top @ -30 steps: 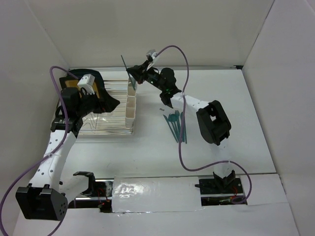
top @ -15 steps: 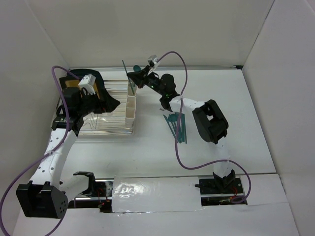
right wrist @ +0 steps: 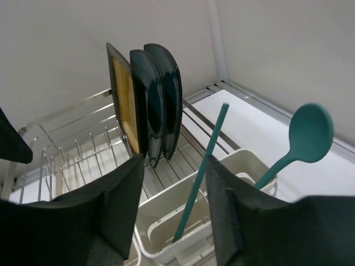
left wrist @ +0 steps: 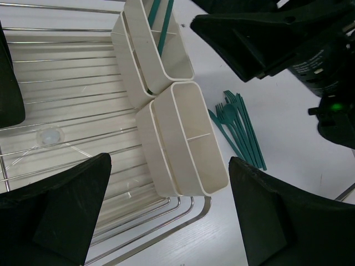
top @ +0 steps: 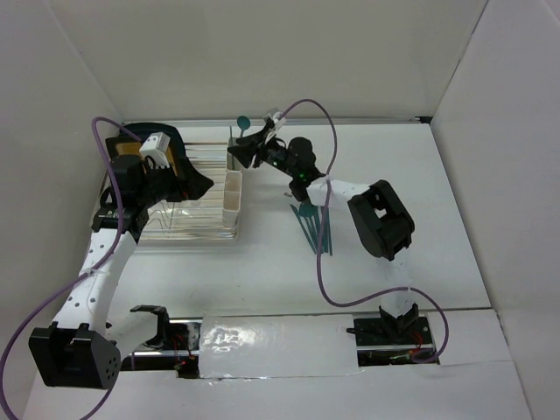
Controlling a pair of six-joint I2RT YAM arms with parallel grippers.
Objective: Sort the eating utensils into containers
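Spoon (right wrist: 308, 133) leans in container (right wrist: 161, 233), seemingly free; overhead obscures.

Teal utensils (left wrist: 238, 127), cream-white containers (left wrist: 161, 149), dark plates (right wrist: 158, 100), one seemingly amber-centred, black fingers (right wrist: 122, 210)

top: overhead, far, looking down; wrists: close, oblique; all share containers (top: 232, 197)

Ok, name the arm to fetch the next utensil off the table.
Likely right: the teal utensils lie on its side of the containers; the open left tool hangs over the dish rack.
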